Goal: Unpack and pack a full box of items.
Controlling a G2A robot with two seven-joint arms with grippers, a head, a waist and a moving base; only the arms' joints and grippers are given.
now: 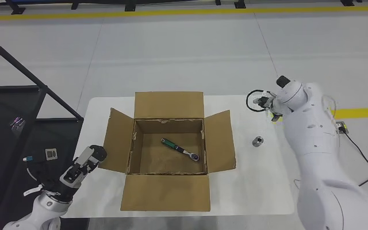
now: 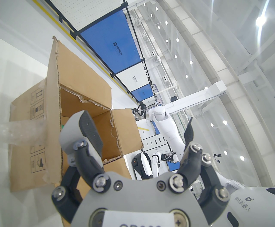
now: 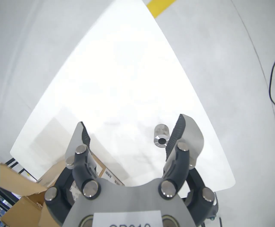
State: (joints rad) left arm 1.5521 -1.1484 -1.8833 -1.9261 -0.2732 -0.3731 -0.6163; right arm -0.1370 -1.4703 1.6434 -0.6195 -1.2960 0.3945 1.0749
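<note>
Top view is showing the socket [image 1: 257,141] right of the box [image 1: 169,104], the right pincer [image 3: 131,125] gaping empty up-frame of it like the left pincer [image 2: 137,122], so descending squarely astride it is looking wise.

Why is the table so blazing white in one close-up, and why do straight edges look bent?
Right wrist view: glare washes out the white table, and the wide lens bows its edges. Left wrist view: a ceiling lamp flares, and the roof beams curve. Top view: light is even, the cardboard box casts little shadow, edges run straight.
</note>
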